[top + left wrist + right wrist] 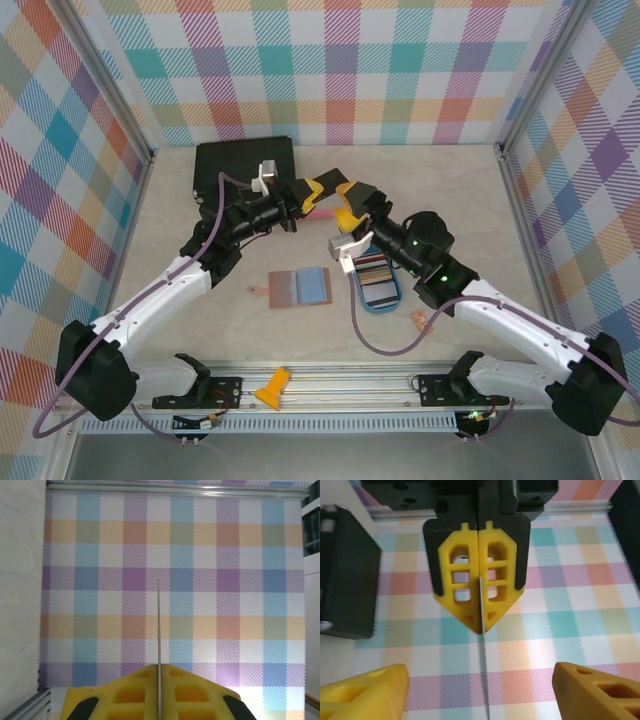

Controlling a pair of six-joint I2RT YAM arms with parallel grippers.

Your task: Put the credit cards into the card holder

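Behind the open card holder [300, 288], the left pincer [480, 617] is clamped on one credit card [158, 625] edge-on, the right pincer [346, 203] spread apart facing it: seemingly a handover, next needing the right pincer to back away.

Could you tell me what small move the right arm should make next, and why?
Probably finish opening the right gripper and back it off the card: the left gripper is shut on it, edge-on, and its free end appears to run between the right gripper's open fingers.
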